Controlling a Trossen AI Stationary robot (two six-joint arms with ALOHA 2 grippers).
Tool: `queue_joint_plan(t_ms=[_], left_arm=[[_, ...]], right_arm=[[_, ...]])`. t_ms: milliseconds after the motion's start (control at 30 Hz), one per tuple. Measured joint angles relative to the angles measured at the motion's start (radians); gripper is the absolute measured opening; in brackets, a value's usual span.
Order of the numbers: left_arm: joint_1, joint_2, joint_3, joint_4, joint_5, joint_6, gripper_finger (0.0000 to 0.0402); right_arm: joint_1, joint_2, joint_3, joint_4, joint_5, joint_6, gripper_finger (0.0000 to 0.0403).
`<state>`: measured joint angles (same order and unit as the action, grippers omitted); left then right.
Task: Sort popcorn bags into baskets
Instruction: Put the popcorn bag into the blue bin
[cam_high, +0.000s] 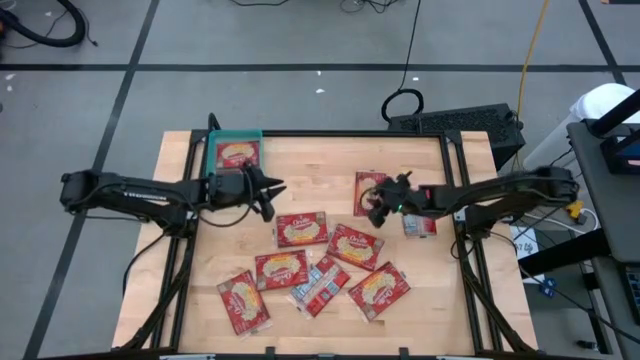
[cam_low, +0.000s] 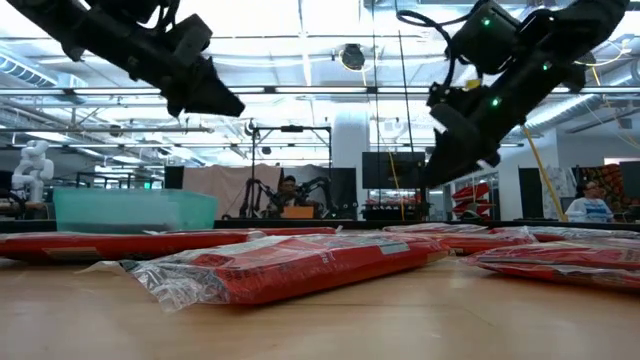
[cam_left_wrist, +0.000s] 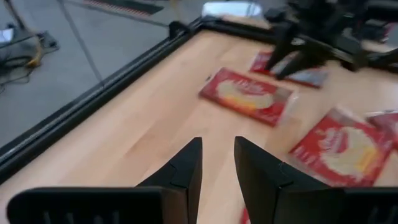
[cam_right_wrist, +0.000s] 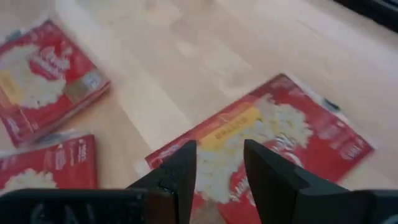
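Counter (cam_high: 190, 290): pale wood with a dark frame round it.
Basket (cam_high: 213, 154): teal tray at the far left corner of the counter, one red popcorn bag (cam_high: 238, 155) lying flat inside.
Loose bags (cam_high: 302, 229): a spread of red packets on the counter's near middle, well away from the basket; one among them (cam_high: 318, 286) shows a silvery white-and-blue face.
Left gripper (cam_high: 277, 190): hangs above bare wood just beside the basket, toward the counter's middle; fingers (cam_left_wrist: 186, 168) a narrow gap apart, nothing between them.
Right gripper (cam_high: 372, 208): far across the counter from the basket, hanging over a red packet (cam_right_wrist: 280, 134) that lies flat on the wood; jaws narrowly parted, empty.
Silvery packet (cam_high: 420, 224): lies under the right arm, farther still from the basket.
Room behind: a person (cam_low: 588, 203) seated far off.
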<state>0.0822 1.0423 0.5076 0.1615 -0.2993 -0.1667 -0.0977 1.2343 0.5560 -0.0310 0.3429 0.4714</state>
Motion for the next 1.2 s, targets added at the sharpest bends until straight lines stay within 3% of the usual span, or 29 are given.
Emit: queue_joint_plan(t_ms=[167, 300, 467, 633, 833, 1000, 1100, 1200], left_arm=[[-0.038, 0.064, -0.003, 0.073, 0.0, -0.009, 0.0097], [-0.054, 0.12, -0.003, 0.107, 0.002, -0.011, 0.0097], [-0.055, 0.176, -0.003, 0.149, 0.0, -0.012, 0.0097], [-0.055, 0.214, -0.003, 0.164, 0.001, -0.02, 0.0097], [-0.056, 0.23, -0.004, 0.182, 0.001, -0.03, 0.0097], [-0.06, 0.23, -0.004, 0.183, 0.001, -0.022, 0.0097], [-0.061, 0.23, -0.004, 0.184, 0.001, -0.018, 0.0097], [-0.061, 0.23, -0.004, 0.182, 0.001, -0.01, 0.0097]], right_arm=[[-0.162, -0.117, 0.0, -0.086, -0.12, 0.107, 0.0153], [-0.317, -0.137, 0.0, -0.128, -0.237, 0.092, 0.0196], [-0.448, -0.07, 0.0, -0.15, -0.289, 0.048, 0.025], [-0.515, 0.041, 0.0, -0.091, -0.37, 0.007, 0.0273], [-0.557, 0.178, 0.0, 0.01, -0.414, -0.046, 0.0268], [-0.574, 0.247, 0.002, 0.106, -0.535, -0.046, 0.025], [-0.57, 0.27, 0.004, 0.13, -0.544, -0.047, 0.0223], [-0.567, 0.28, 0.004, 0.138, -0.546, -0.049, 0.0172]])
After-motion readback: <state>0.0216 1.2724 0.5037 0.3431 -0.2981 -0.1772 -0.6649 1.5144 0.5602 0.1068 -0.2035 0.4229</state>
